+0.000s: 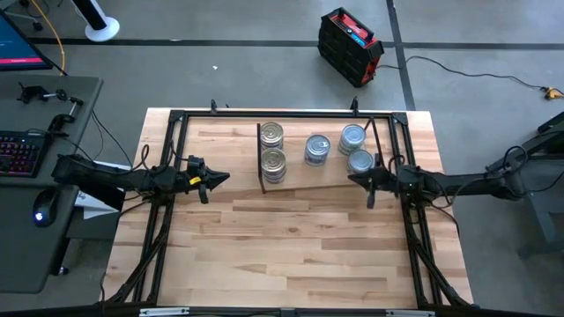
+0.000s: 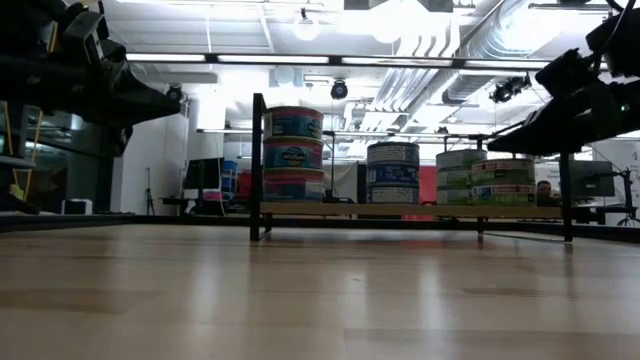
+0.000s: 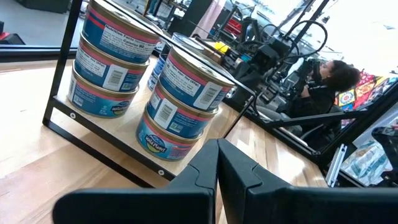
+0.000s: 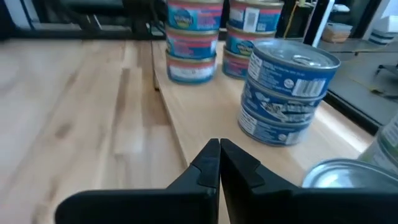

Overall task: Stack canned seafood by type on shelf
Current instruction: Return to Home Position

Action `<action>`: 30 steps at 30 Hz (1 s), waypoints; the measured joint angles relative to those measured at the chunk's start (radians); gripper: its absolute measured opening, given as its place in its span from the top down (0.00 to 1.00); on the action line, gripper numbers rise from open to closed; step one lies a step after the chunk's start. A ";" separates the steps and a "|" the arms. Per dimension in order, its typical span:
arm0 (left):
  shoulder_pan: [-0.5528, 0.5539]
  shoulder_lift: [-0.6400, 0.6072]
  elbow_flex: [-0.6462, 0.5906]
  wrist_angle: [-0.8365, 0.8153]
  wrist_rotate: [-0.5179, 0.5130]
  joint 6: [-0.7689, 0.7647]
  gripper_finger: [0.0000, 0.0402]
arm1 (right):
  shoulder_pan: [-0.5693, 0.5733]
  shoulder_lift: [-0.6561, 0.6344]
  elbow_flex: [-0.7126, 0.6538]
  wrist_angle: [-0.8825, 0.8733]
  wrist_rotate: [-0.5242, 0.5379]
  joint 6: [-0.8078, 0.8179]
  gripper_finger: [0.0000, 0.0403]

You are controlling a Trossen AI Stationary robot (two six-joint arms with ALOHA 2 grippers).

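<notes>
Tins (image 1: pixel 317 148), round and paper-labelled, on pale-wood shelf (image 1: pixel 295 157); left gripper (image 1: pixel 226 177), right gripper (image 1: pixel 352 178) fingers pinched together, empty; rear stacks part-hidden

The left arm (image 1: pixel 106 180) is stretched out level from the left side over the bench (image 1: pixel 291 255). The left end effector (image 1: pixel 222 179) is pointed inward, its fingers pressed together with nothing between them. The right arm (image 1: pixel 467 185) is mirrored from the right side. The right end effector (image 1: pixel 354 179) is likewise closed and empty. Both are held raised off the surface.
</notes>
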 joint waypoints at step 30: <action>0.000 0.000 0.000 0.000 0.000 0.002 1.00 | -0.020 -0.280 0.000 0.003 -0.058 0.748 1.00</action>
